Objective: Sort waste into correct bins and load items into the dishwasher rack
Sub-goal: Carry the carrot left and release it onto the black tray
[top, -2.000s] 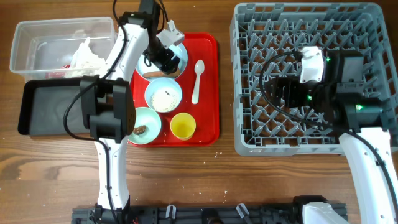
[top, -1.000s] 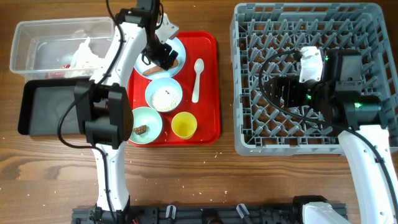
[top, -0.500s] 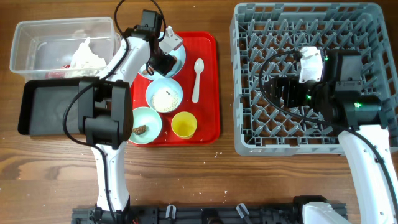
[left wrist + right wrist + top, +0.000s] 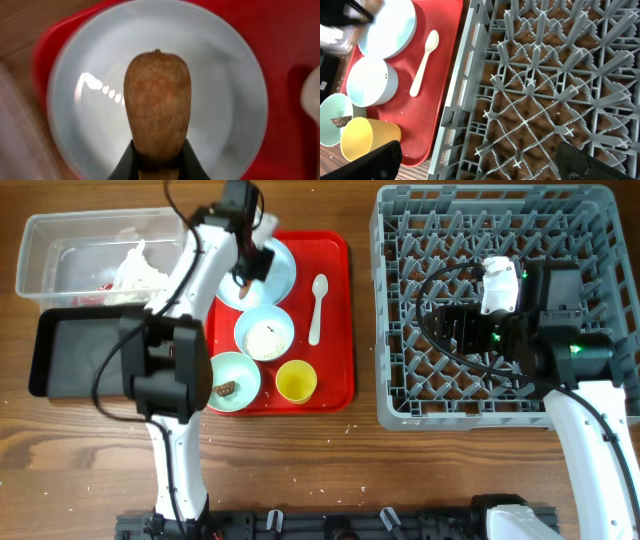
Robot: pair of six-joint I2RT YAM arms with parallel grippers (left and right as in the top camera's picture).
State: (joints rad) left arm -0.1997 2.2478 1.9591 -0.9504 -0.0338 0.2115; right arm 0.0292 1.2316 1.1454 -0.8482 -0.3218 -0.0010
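Pinches the carrot stick [image 4: 157,100] in the left tool [image 4: 159,161] above the plate [image 4: 227,100], likely to sort it as waste. Parks the right tool [image 4: 487,165] spread over the rack [image 4: 545,75], probably awaiting dishes.

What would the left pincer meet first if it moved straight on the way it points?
Probably the pale blue plate, straight ahead; the carrot-like stick held in the left pincer would touch it first. Depth is unclear.

left arm stretches forward, left gripper [image 4: 250,268] clamped on the carrot stick [image 4: 157,105]; right arm bends inward, right gripper [image 4: 445,325] with jaws wide.
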